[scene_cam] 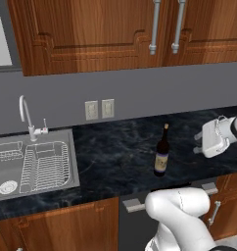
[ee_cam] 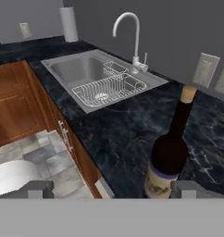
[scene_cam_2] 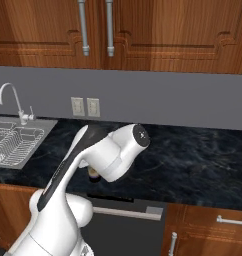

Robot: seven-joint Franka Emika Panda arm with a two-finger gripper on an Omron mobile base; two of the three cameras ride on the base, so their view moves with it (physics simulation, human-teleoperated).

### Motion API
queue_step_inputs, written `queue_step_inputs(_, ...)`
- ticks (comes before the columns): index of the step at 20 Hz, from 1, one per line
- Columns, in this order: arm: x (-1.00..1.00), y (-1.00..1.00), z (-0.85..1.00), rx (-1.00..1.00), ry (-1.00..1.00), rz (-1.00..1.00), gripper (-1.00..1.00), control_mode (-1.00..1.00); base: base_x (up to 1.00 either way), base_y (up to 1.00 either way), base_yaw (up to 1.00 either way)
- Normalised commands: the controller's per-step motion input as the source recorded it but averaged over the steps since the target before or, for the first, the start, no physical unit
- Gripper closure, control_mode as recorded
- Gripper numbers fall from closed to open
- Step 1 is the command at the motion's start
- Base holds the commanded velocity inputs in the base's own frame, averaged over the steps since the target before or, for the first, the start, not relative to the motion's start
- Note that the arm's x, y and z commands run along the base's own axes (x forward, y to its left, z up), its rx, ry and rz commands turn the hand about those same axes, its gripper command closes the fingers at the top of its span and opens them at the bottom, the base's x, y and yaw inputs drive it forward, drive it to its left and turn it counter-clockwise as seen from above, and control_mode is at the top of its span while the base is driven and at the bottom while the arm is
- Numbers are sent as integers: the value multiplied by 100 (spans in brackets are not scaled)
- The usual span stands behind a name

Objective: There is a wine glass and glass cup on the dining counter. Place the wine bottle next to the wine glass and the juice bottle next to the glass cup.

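The wine bottle (scene_cam: 162, 156), dark with a tan top and a cream label, stands upright on the black worktop (scene_cam: 115, 147) right of the sink. My gripper (scene_cam: 197, 143) hovers to its right at about label height, open, with nothing between its fingers and a gap to the bottle. In the hand view the wine bottle (ee_cam: 168, 157) rises close ahead, right of centre, just beyond my widely spread gripper (ee_cam: 116, 190). In the right base view my arm covers all but the wine bottle's base (scene_cam_2: 94, 174). The wine glass, glass cup, juice bottle and dining counter are out of view.
A steel sink (scene_cam: 66, 184) with a wire rack (scene_cam: 44, 166) and a curved faucet (scene_cam: 26, 115) lies at the left. Wall outlets (scene_cam: 99, 109) sit behind the bottle, with wooden cabinets (scene_cam: 115, 34) overhead. A paper towel roll (ee_cam: 69, 23) stands past the sink.
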Motion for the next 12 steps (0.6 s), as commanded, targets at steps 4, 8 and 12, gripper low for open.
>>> queue_step_inputs(4,21,0,0,0,-12,0,-100,-100,0,0,0)
queue_step_inputs(8,16,0,0,4,0,0,-100,-100,0,0,0)
queue_step_inputs(12,15,-1,-1,6,0,0,-100,-100,0,0,0)
